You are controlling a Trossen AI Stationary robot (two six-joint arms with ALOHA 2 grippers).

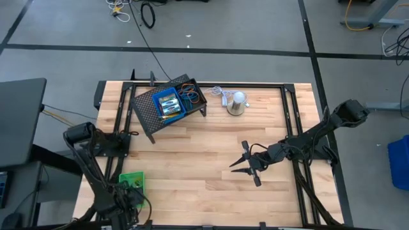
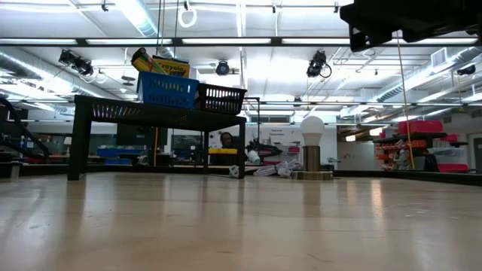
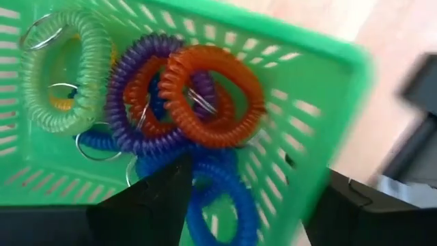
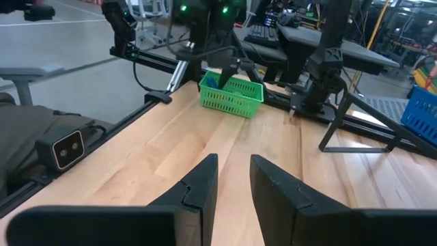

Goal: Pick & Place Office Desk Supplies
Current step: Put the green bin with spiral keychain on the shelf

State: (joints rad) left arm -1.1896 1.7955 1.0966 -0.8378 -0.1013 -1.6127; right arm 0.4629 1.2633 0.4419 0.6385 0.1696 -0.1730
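Note:
A green tray (image 1: 132, 181) sits near the table's near-left corner, also seen in the right wrist view (image 4: 232, 96). It holds coiled loops: orange (image 3: 212, 96), purple (image 3: 133, 102), blue (image 3: 218, 198) and pale green (image 3: 61, 75). My left gripper (image 3: 256, 205) is open just above it, coming down from above (image 4: 229, 68). My right gripper (image 1: 235, 166) hovers over the table's middle right, open by a narrow gap (image 4: 234, 164), holding nothing. A blue tray with crayon boxes (image 1: 168, 103) and a black mesh tray with loops (image 1: 192, 94) rest on the rack. My left gripper has one finger (image 3: 160, 198) inside the green tray over the blue loop. The other finger (image 3: 355, 212) is outside the tray's side wall (image 3: 300, 164). Whether either finger touches the wall or the loops, I cannot tell.
The large black mesh rack (image 1: 153, 112) stands at the far left-centre and looks tall in the low view (image 2: 151, 113). A lamp with a white bulb, a metal base and a white cord stands to its right. Bare wood lies between the two grippers.

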